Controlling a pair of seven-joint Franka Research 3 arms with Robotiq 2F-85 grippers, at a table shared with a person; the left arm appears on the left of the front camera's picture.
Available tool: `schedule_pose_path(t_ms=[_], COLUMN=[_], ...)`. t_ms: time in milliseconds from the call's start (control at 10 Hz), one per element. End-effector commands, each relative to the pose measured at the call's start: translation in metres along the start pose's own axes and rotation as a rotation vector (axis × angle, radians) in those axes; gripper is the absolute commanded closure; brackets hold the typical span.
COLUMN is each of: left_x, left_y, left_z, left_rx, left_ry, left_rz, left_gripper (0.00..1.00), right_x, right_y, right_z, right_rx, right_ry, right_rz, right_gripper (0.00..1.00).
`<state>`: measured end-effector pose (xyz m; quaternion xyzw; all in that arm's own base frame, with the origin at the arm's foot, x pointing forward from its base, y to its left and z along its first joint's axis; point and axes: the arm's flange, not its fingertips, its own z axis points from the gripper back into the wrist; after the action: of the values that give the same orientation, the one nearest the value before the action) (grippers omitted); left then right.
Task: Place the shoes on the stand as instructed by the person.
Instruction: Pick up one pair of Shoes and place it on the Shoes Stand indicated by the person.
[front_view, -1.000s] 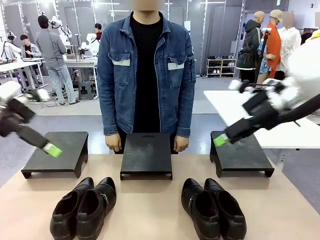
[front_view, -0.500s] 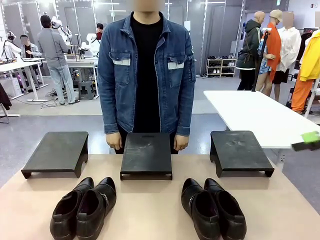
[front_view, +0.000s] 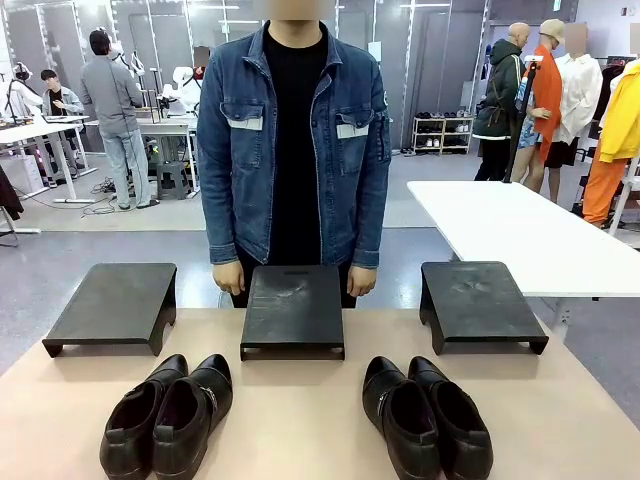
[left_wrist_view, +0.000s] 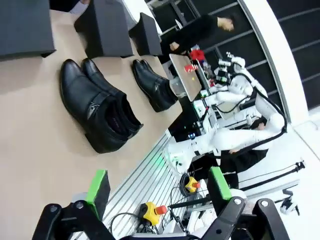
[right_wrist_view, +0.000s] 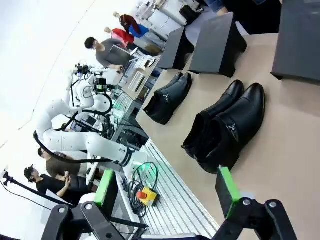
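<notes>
front view: black shoes, four, in two pairs on the near part of the tan table (front_view: 300, 420): left pair (front_view: 165, 415), right pair (front_view: 425, 415). long axes run near to far, toes toward the far side, each pair's toes leaning in toward the middle. black stands, three, in a row beyond the shoes: left stand (front_view: 110, 300), middle stand (front_view: 293, 305), right stand (front_view: 480, 300). person (front_view: 293, 150), one, standing behind the middle stand. left wrist view: left gripper (left_wrist_view: 157, 187), one, fingers wide apart, nothing between; both pairs beyond, toes toward the stands. right wrist view: right gripper (right_wrist_view: 167, 192), one, fingers wide apart, empty; both pairs beyond.
</notes>
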<state>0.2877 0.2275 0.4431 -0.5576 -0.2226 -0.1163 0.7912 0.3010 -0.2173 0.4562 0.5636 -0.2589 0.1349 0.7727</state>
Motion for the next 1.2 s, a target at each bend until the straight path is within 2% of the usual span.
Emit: schedule_pose_path(t_ms=[0, 100, 200, 1100], left_x=[0.014, 0.019, 0.003, 0.003], left_y=[-0.007, -0.004, 0.001, 0.001], left_z=[-0.002, -0.002, 0.0, 0.0], left_rx=[0.006, 0.037, 0.004, 0.004], left_ry=[-0.026, -0.042, -0.012, -0.012], left_rz=[-0.021, -0.006, 0.005, 0.005], left_gripper=[0.0, 0.0, 0.0, 0.0], right_x=[0.009, 0.01, 0.002, 0.002], right_y=[0.008, 0.007, 0.002, 0.002], right_z=[-0.007, -0.014, 0.0, 0.0], right_rx=[0.003, -0.03, -0.004, -0.004], right_ry=[-0.013, 0.025, -0.007, -0.007], right_rz=[0.023, 0.013, 0.0, 0.0], right_gripper=[0.0, 0.0, 0.0, 0.0])
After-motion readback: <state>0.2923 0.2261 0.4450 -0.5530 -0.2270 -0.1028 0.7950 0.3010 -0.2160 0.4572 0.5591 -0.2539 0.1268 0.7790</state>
